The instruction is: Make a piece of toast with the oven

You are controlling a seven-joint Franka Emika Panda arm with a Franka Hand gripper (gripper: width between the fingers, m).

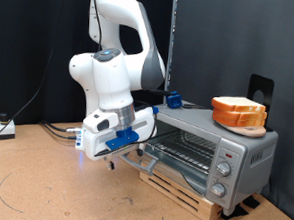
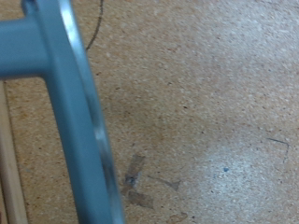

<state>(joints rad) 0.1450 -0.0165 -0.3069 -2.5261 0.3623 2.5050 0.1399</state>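
Silver-grey oven (image 1: 205, 149): door partly down, rack bare, handle (image 1: 134, 157) just beside gripper (image 1: 112, 154). Jaws fully open, holding nothing. Bread pile (image 1: 238, 113) on oven roof, well above jaws; single slices distinguishable. Toasting appears not begun.

The claw (image 1: 108, 158) hangs low at the oven (image 1: 209, 154) front, beside its opened door (image 1: 149, 162), which juts out at an upward slant and blocks the way on that side. Behind the door the oven mouth and wire rack (image 1: 185, 147) stand open. Away from the oven, bare bench (image 1: 52, 189) offers free passage. A bread pile (image 1: 238, 113) occupies the oven top.

In the wrist view a grey-blue bar (image 2: 75, 112) crosses close before bare bench (image 2: 206, 103).
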